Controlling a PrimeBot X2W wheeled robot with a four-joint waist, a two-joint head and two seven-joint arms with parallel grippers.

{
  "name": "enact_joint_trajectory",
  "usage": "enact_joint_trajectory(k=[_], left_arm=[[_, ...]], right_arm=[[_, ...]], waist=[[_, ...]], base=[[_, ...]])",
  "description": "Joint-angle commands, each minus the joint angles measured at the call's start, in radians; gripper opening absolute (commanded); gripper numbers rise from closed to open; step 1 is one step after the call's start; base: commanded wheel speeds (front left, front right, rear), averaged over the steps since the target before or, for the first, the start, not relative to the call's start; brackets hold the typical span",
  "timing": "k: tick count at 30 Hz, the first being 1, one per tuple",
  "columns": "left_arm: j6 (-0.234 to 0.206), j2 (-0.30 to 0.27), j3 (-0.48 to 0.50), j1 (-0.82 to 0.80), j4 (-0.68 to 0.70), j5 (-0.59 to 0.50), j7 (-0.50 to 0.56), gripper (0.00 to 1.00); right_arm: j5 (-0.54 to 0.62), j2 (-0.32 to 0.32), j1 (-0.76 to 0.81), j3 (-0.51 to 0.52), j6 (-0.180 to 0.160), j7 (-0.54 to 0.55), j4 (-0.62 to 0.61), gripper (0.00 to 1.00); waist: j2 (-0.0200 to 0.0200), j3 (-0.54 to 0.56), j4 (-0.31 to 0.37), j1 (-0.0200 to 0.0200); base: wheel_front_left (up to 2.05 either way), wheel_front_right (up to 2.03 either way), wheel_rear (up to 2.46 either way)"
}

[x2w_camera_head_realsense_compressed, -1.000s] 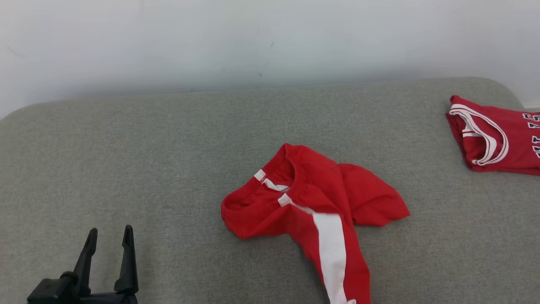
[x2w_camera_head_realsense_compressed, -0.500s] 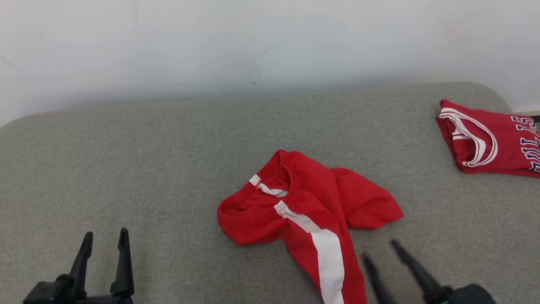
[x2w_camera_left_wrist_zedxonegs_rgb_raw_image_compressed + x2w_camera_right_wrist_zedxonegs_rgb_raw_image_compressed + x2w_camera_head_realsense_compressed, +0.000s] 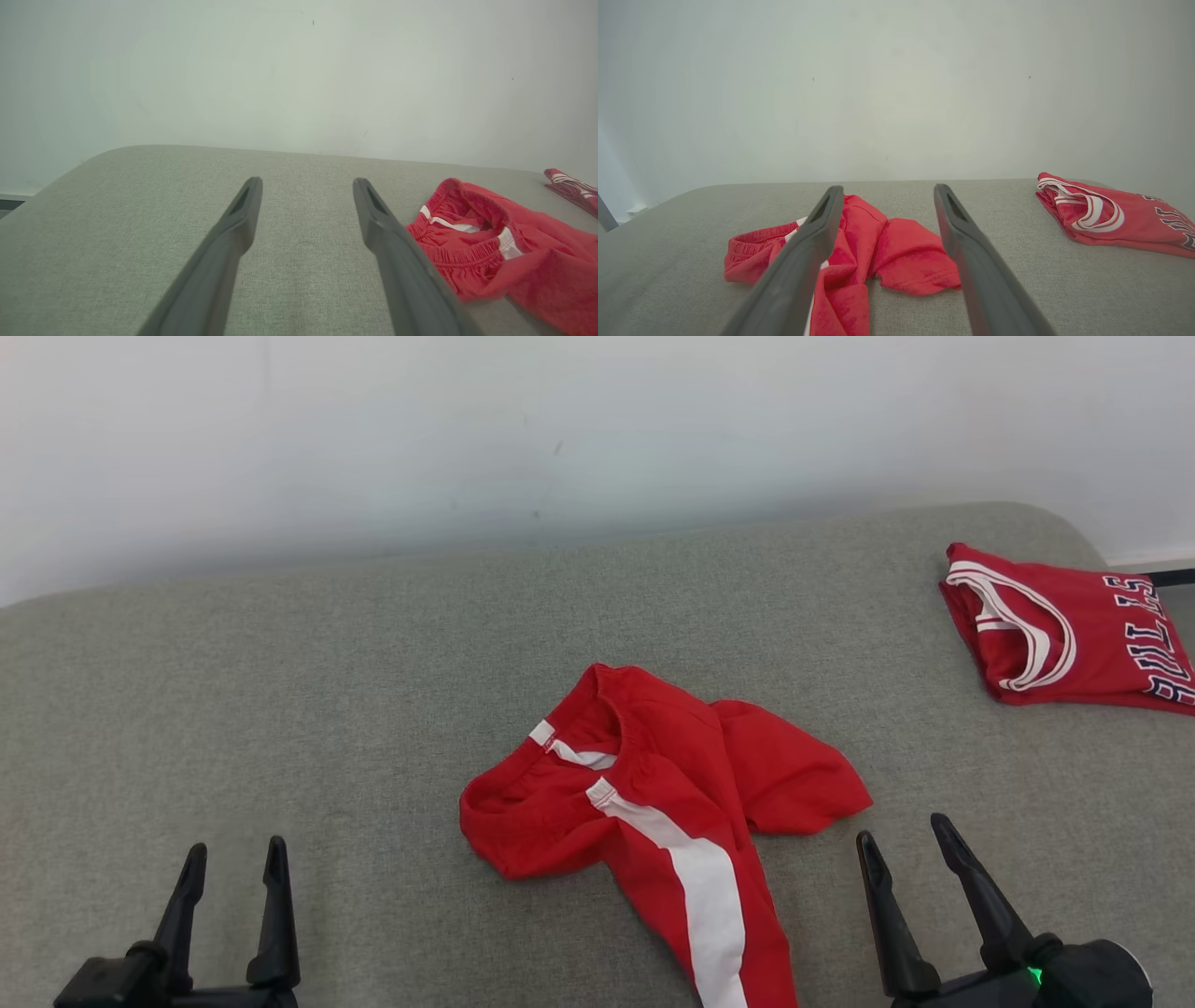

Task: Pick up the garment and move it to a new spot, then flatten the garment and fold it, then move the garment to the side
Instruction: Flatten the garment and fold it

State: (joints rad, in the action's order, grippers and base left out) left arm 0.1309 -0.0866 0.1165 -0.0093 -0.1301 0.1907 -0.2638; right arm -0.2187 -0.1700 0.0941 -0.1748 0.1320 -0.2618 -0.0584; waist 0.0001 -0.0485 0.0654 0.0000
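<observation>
The garment (image 3: 653, 793), red shorts with a white side stripe and an elastic waistband, lies crumpled in the middle of the grey cushioned surface (image 3: 373, 644); one leg trails off the head view's bottom edge. It also lies at the right of the left wrist view (image 3: 490, 242) and beyond the fingers in the right wrist view (image 3: 887, 247). My left gripper (image 3: 235, 849) stands open at the lower left, well apart from the cloth. My right gripper (image 3: 904, 831) is open at the lower right, just right of the shorts, holding nothing.
A folded red jersey (image 3: 1064, 630) with white trim and dark lettering lies at the far right of the surface, also in the right wrist view (image 3: 1111, 214). A pale wall (image 3: 597, 429) rises behind the surface's rounded back edge.
My right gripper has come into the head view at the lower right and stands open beside the shorts. The camera has shifted a little. The left gripper stays put.
</observation>
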Motion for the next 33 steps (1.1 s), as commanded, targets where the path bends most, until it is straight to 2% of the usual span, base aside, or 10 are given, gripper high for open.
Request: enact_joint_trajectory(k=[1, 8, 12, 14, 16, 20, 27, 33], left_arm=[[-0.001, -0.002, -0.004, -0.010, 0.002, -0.002, 0.000, 1.00], [-0.001, -0.009, -0.031, -0.044, -0.011, 0.006, 0.000, 1.00], [-0.001, -0.024, -0.082, -0.073, -0.024, 0.014, 0.000, 1.00], [-0.001, -0.051, -0.163, -0.132, -0.038, 0.021, 0.000, 1.00], [-0.001, -0.062, -0.190, -0.159, -0.043, 0.026, 0.000, 1.00], [-0.001, -0.099, -0.344, -0.275, -0.084, 0.053, 0.000, 1.00], [-0.001, -0.168, -0.637, -0.478, -0.254, 0.157, 0.011, 1.00], [-0.001, -0.213, -0.824, -0.581, -0.395, 0.251, 0.024, 1.00]], right_arm=[[0.010, 0.012, -0.012, 0.008, -0.003, -0.004, 0.002, 1.00], [0.007, 0.040, -0.066, 0.022, -0.003, -0.004, 0.044, 1.00], [0.008, 0.049, -0.097, 0.018, -0.003, -0.004, 0.066, 1.00], [0.005, 0.052, -0.116, 0.008, -0.003, -0.003, 0.079, 1.00], [0.005, 0.052, -0.122, 0.004, -0.003, -0.003, 0.083, 1.00], [0.003, 0.054, -0.138, 0.001, -0.003, -0.003, 0.095, 1.00], [0.000, 0.066, -0.162, -0.005, -0.003, -0.003, 0.106, 1.00], [0.001, 0.078, -0.181, -0.015, -0.003, -0.003, 0.110, 1.00]], waist=[[-0.0001, -0.004, 0.004, 0.0000], [-0.0001, -0.017, 0.008, 0.0000], [-0.0001, -0.026, 0.005, 0.0000], [-0.0001, -0.041, 0.011, 0.0000], [-0.0001, -0.047, 0.016, 0.0000], [-0.0001, -0.074, 0.045, 0.0000], [-0.0001, -0.125, 0.117, 0.0000], [-0.0001, -0.159, 0.173, 0.0000]], base=[[0.00, 0.00, 0.00], [0.00, 0.00, 0.00], [0.00, 0.00, 0.00], [0.00, 0.00, 0.00], [0.00, 0.00, 0.00], [0.00, 0.00, 0.00], [0.00, 0.00, 0.00], [0.00, 0.00, 0.00]])
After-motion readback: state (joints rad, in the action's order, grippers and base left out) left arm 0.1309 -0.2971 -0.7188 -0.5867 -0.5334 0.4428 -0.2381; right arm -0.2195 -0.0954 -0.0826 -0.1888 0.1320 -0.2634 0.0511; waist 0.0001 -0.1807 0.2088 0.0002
